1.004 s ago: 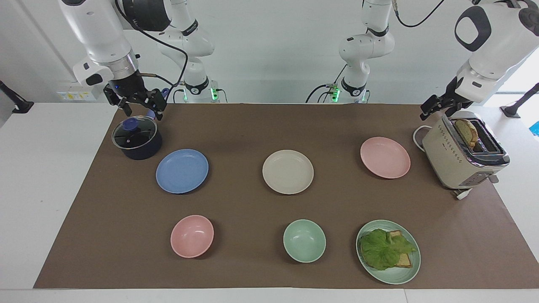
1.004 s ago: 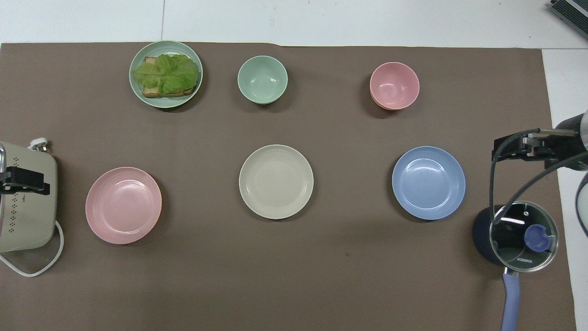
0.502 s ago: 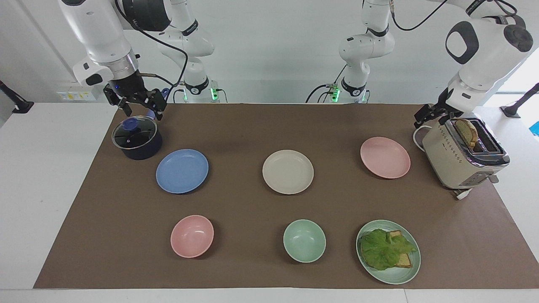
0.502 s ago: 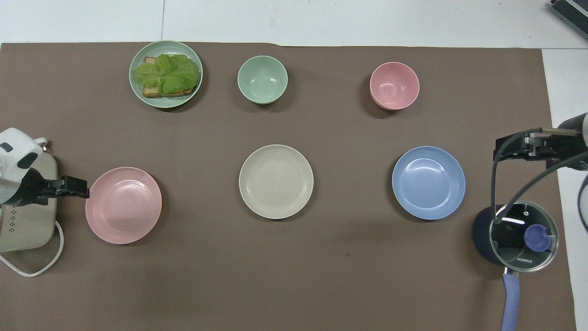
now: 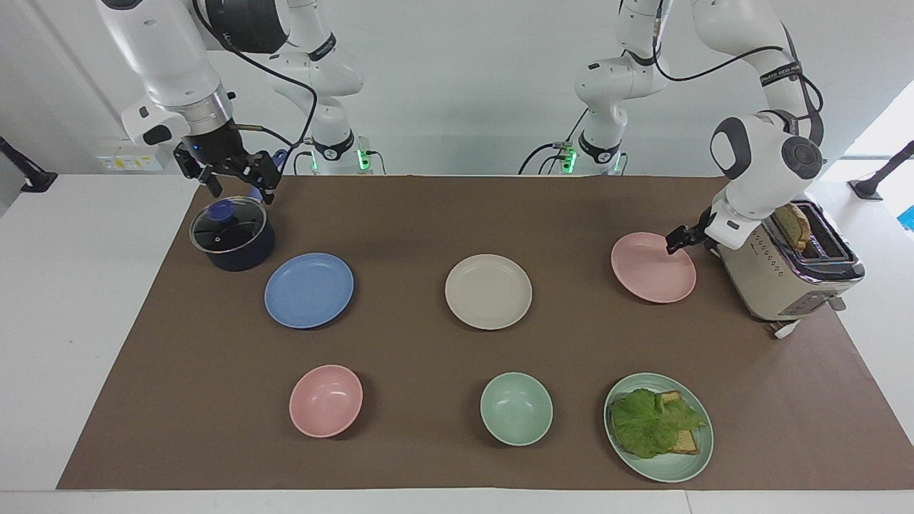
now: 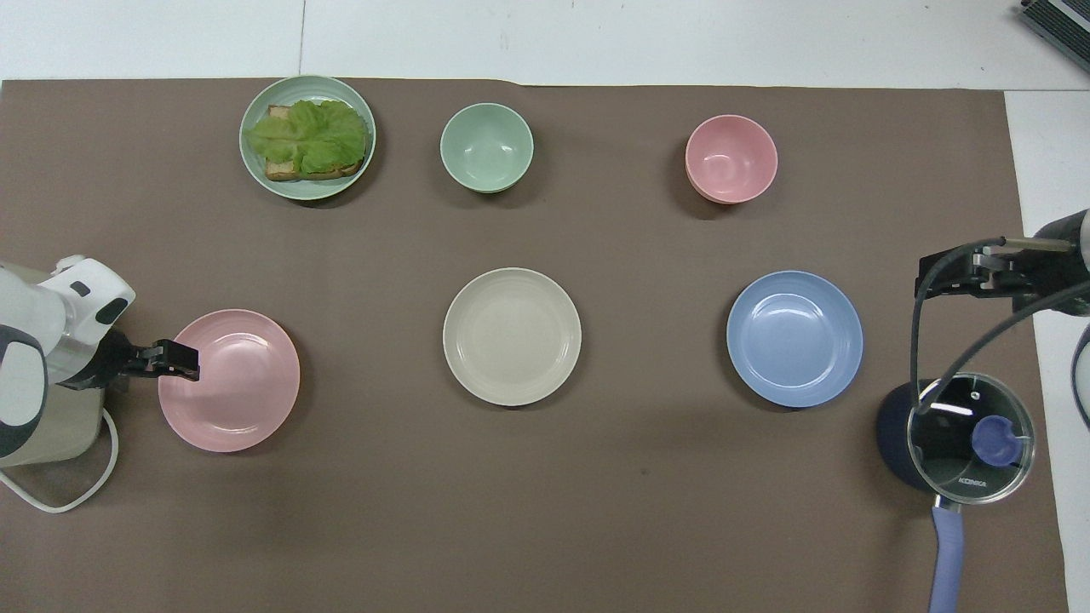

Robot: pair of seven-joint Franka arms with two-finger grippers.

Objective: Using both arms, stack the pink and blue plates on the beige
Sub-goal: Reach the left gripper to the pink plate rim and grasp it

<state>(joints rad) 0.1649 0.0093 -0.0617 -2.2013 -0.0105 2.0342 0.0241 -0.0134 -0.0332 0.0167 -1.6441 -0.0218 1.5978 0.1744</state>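
The beige plate [image 5: 488,291] [image 6: 512,335] lies mid-table. Toward the left arm's end lies the pink plate [image 5: 650,273] [image 6: 238,383], and toward the right arm's end the blue plate [image 5: 308,290] [image 6: 794,338]. My left gripper [image 5: 677,243] [image 6: 181,362] is open and low over the pink plate's rim on the toaster side; whether it touches the rim I cannot tell. My right gripper [image 5: 241,187] [image 6: 935,277] hangs open and empty high up near the blue plate.
A cream toaster [image 5: 778,278] with bread stands next to the pink plate. A dark pot [image 5: 232,239] with a glass lid sits near the blue plate. Farther from the robots lie a pink bowl [image 5: 325,400], a green bowl [image 5: 515,408] and a green plate [image 5: 689,467] with lettuce and bread.
My left arm has swung down from above the toaster to the pink plate's rim. The right gripper has stayed high up near the blue plate. No plate has moved.
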